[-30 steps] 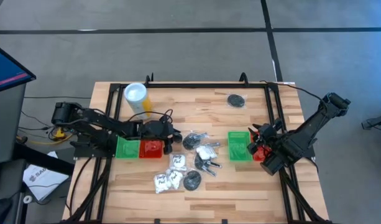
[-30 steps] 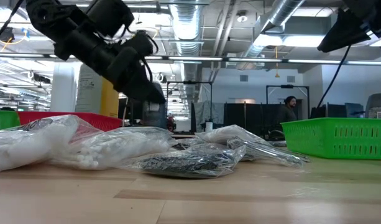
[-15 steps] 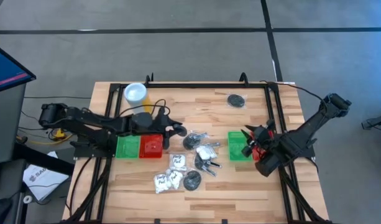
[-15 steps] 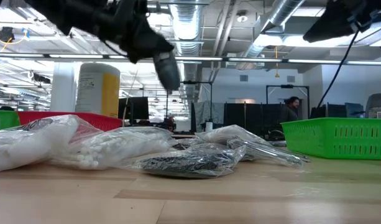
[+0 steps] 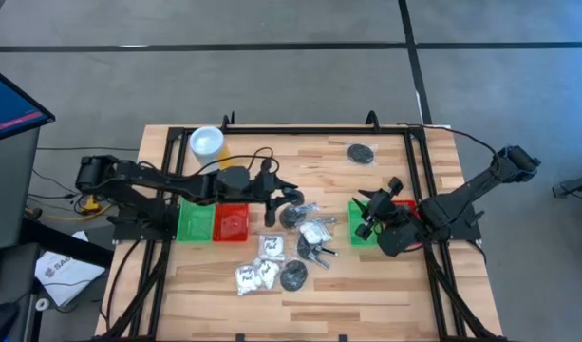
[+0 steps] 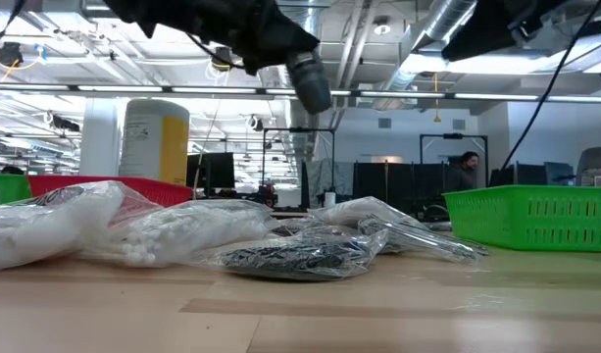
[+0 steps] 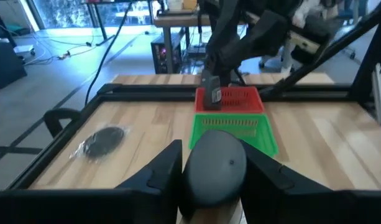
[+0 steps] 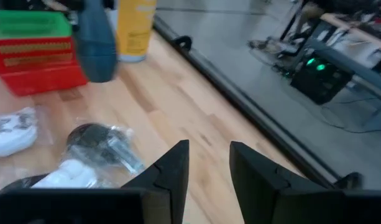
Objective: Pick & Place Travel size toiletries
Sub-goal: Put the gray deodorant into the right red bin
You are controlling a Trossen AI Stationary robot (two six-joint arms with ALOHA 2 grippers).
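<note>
Travel-size toiletries, mid-table; one item already in the left pincer.

Nearest the front edge: white sachets with dark print [image 5: 255, 275] and a black round disc in clear wrap [image 5: 292, 276]. Just behind, small silvery tubes [image 5: 319, 252], more sachets and a second bagged black disc [image 5: 292, 216], all loose on the pale wooden table [image 5: 385, 285] between the tray pairs. Left gripper [image 5: 272, 198] hangs above the board beside the red rectangular tray [image 5: 232, 223], fingers closed round a dark rounded cap [image 7: 215, 165]. Right gripper [image 5: 369, 214] hovers over the green rectangular tray [image 5: 364, 233] on its side, fingers [image 8: 171, 168] parted a modest gap, nothing between them. Farther back, a lone black disc [image 5: 361, 152] lies well apart from the heap; a yellow cylinder with white top [image 5: 207, 144] stands at the far left.
</note>
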